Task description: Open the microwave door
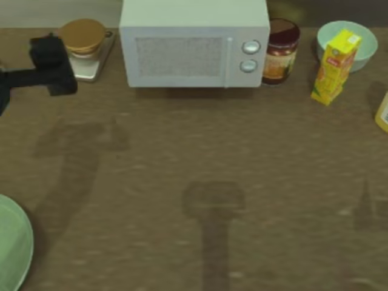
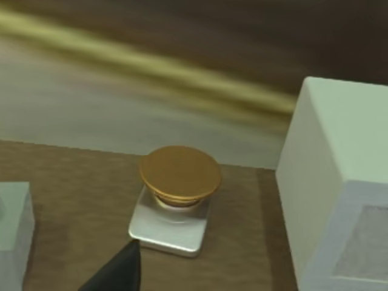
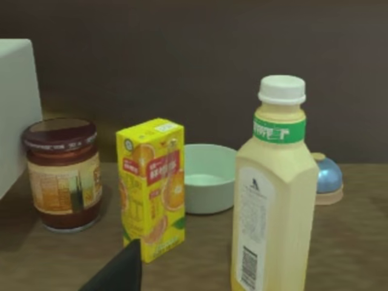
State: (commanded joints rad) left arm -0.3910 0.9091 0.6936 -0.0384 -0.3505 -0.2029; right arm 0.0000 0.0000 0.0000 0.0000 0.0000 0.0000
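Note:
The white microwave (image 1: 194, 24) stands at the back middle of the table, two round grey knobs (image 1: 250, 56) on its narrow right panel. Its door (image 1: 176, 57), white with a grey speckled mesh window, lies flush against the front. My left gripper (image 1: 53, 63) hovers at the far left, well left of the door and beside a scale; its one visible black fingertip (image 2: 124, 267) has nothing next to it, so it stands open and empty. The microwave's corner (image 2: 339, 182) shows in the left wrist view. My right arm is outside the top view; one fingertip (image 3: 121, 270) shows, open and empty.
A gold-topped piece sits on a silver scale (image 1: 91, 63) left of the microwave. To its right stand a dark-lidded jar (image 1: 280, 51), a pale bowl (image 1: 357, 33), a yellow juice carton (image 1: 335, 66) and a yellow bottle (image 3: 273, 200). A green plate (image 1: 9, 242) lies front left.

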